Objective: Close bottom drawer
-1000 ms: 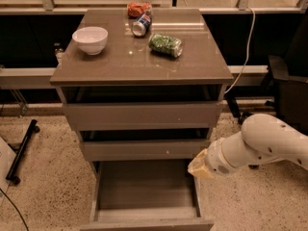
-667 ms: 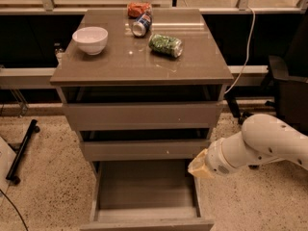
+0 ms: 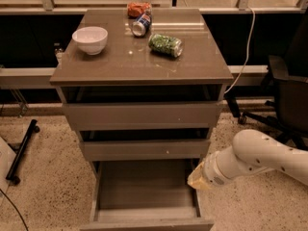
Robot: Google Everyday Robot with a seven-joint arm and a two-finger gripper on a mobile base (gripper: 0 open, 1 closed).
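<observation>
The bottom drawer [image 3: 144,189] of the grey-brown cabinet stands pulled far out toward me. Its shallow grey box is empty and its plain front [image 3: 147,224] sits at the lower edge of the view. My white arm reaches in from the right. My gripper [image 3: 198,180] is at its pale, yellowish end, right beside the drawer's right side wall, below the middle drawer's right corner. The fingers are shut.
The middle drawer [image 3: 144,149] and top drawer [image 3: 142,114] stand slightly ajar. On the cabinet top are a white bowl [image 3: 90,39], a can [image 3: 140,25], a green can [image 3: 166,44] and an orange bag [image 3: 138,7]. A black chair [image 3: 288,95] stands right, a black stand foot [image 3: 21,150] left.
My arm and gripper have sunk a little, lower along the open drawer's right side. The drawer has not moved.
</observation>
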